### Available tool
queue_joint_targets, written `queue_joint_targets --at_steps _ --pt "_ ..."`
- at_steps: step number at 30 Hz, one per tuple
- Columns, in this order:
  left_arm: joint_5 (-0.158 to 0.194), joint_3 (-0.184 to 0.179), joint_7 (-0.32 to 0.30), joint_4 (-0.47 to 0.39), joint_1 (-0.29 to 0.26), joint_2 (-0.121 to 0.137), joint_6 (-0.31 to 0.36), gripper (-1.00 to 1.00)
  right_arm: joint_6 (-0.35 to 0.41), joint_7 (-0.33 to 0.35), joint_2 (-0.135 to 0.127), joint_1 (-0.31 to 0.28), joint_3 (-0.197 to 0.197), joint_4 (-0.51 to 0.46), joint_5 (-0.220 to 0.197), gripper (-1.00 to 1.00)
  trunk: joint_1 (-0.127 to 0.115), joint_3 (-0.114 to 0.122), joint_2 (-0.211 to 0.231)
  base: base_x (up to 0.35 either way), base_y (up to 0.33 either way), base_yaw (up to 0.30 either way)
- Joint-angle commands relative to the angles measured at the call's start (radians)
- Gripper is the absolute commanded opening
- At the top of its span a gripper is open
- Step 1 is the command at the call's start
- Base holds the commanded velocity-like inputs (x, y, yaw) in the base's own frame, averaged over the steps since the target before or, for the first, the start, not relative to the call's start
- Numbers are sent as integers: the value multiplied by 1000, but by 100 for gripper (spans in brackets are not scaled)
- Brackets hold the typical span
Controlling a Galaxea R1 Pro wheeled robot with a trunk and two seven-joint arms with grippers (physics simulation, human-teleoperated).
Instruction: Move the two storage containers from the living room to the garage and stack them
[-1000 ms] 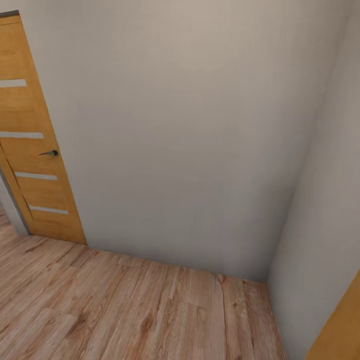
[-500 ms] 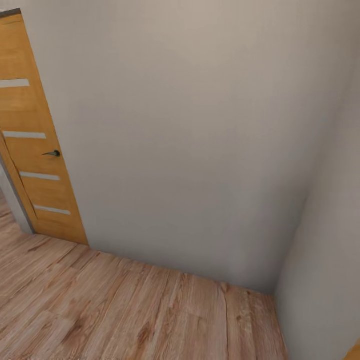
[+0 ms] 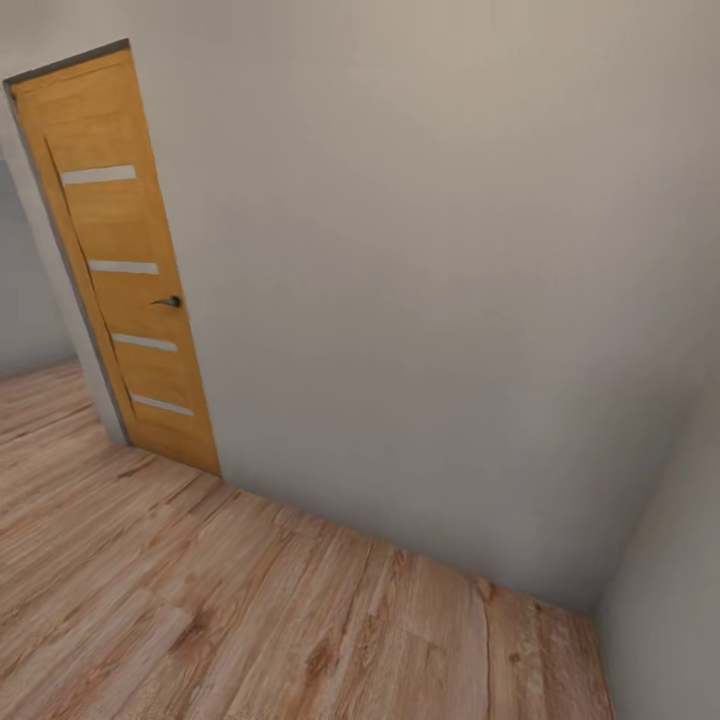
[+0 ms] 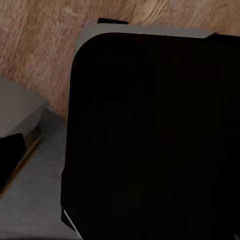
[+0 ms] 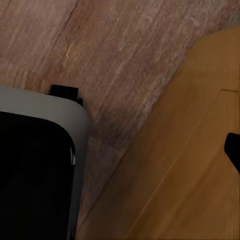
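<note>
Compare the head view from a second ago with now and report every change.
The whole picture has shifted, so the camera turned, not the room. The wooden door now sits further right with grey wall and more floor showing beyond its left edge; the orange surface at lower right has left the frame. Wall and wood-plank floor look unchanged.

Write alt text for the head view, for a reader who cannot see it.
A plain pale wall meets a light wood-plank floor and a second wall in a corner at the right. At the left, an orange wooden door with four narrow pale strips and a dark handle stands shut beside a passage.
</note>
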Motion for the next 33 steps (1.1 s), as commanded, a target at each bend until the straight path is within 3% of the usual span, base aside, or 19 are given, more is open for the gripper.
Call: queue_joint_targets --at_steps 1,24,33 --pt "8 1 1 0 0 0 -2 100 -2 -7 -1 0 9 -4 -8 100 0 -1 0 0 0 278" --pt "8 1 1 0 0 -1 -2 100 -1 -7 -1 0 9 -4 -8 100 0 -1 0 1 0 278" --pt "8 1 1 0 0 0 -1 100 0 -6 -1 0 9 -4 -9 100 0 -1 0 281 0 74"
